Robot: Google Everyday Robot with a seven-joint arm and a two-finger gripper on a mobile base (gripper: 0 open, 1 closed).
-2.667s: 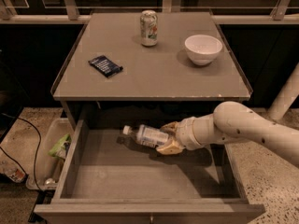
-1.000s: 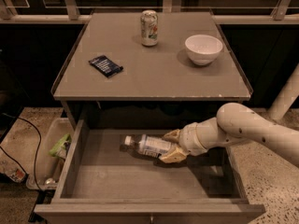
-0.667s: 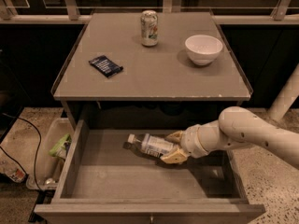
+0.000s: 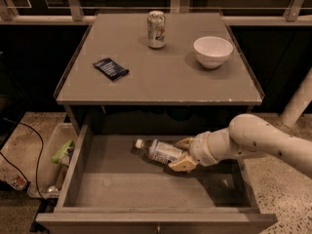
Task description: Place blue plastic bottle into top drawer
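Grey top drawer point(image 4: 141, 191) stands pulled out below the tabletop point(image 4: 161, 84). My gripper point(image 4: 181, 153) is down inside it, in the right half, with the arm reaching in from the right. The pincer is narrowed onto the base end of the blue plastic bottle point(image 4: 161, 151), one tan finger on each side of that end and both against the plastic. The bottle lies nearly flat over the middle of the drawer, white cap pointing left and a little toward the back. It sits very low, at or just off the drawer floor; I cannot tell whether it touches.

Step, as I judge it: the placing itself, late in the task. The bottle is inside the drawer walls but not let go. The next move calls for settling it onto the floor and spreading the fingers wide enough to clear its sides. Then I lift out without nudging it, since a round bottle on its side may roll.

Count: one bottle, one open drawer, one gripper. On the tabletop:
- one green-and-white can point(image 4: 156, 29), upright at the back
- one white bowl point(image 4: 213, 51), to the can's right
- one dark flat packet point(image 4: 110, 68), left of centre

Three things up there, none touching.
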